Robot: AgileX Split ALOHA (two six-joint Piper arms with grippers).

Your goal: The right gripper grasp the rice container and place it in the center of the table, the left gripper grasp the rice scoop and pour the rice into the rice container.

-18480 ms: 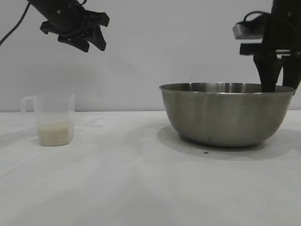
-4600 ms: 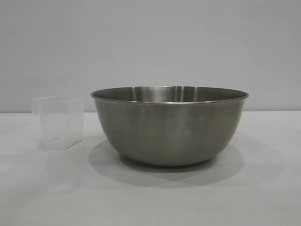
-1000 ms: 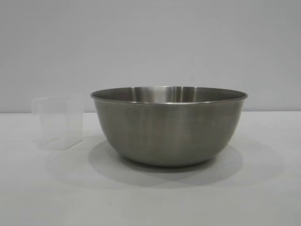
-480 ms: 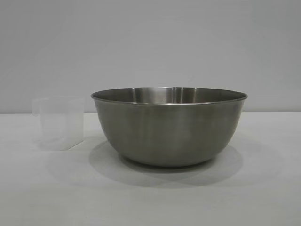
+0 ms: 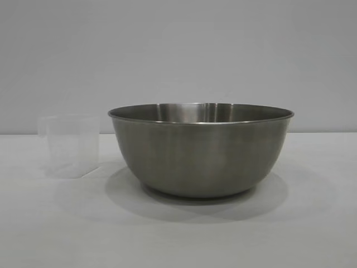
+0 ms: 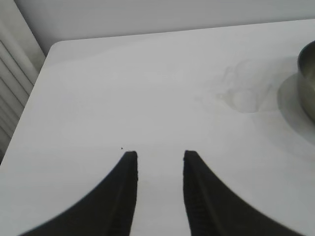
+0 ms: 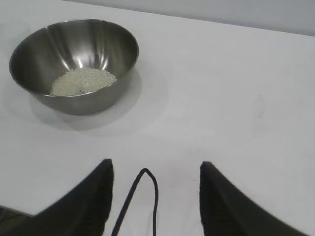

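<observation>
The rice container [image 5: 201, 149], a stainless-steel mixing bowl, stands upright on the white table [image 5: 178, 234], with the rice [image 7: 82, 80] lying as a pale heap in its bottom. The rice scoop [image 5: 69, 146], a clear plastic measuring cup, stands upright just beside the bowl, apart from it and with no grains showing inside. The left gripper [image 6: 158, 157] hangs above bare tabletop with its fingers spread and nothing between them; the scoop lies well ahead of it, the bowl's edge just past the scoop. The right gripper [image 7: 155, 167] is likewise released, fingers wide apart, a thin black cable [image 7: 140, 199] looping between them; the bowl sits well ahead of it and off to one side.
</observation>
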